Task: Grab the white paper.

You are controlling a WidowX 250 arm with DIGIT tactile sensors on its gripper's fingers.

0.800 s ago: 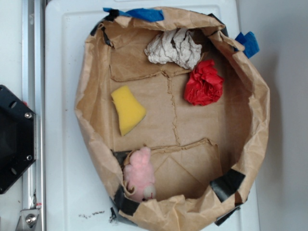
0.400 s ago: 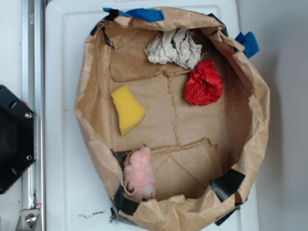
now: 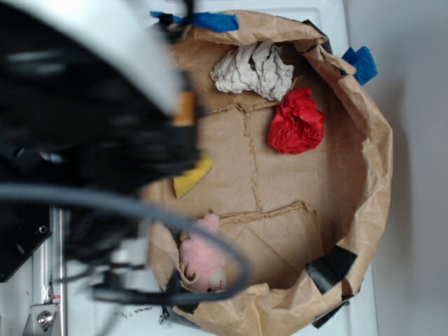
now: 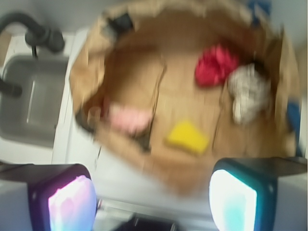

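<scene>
The white paper (image 3: 253, 70) is a creased off-white wad lying at the far end of the brown paper tray (image 3: 364, 182), next to a red paper wad (image 3: 297, 122). In the blurred wrist view the white paper (image 4: 249, 93) sits at the right, the red wad (image 4: 215, 64) beside it. My gripper (image 4: 151, 202) is open, its two lit pads wide apart with nothing between them, high above the tray's near rim. In the exterior view only my blurred arm (image 3: 91, 105) shows, covering the left side; the fingers are hidden there.
A yellow sponge (image 3: 190, 180) pokes out from under the arm and a pink plush toy (image 3: 204, 255) lies at the tray's near corner. Blue tape (image 3: 360, 61) marks the rim. A sink (image 4: 29, 103) with a black faucet lies left in the wrist view.
My arm has swung into the exterior view from the left, covering the tray's left side and most of the yellow sponge. The objects in the tray have not moved.
</scene>
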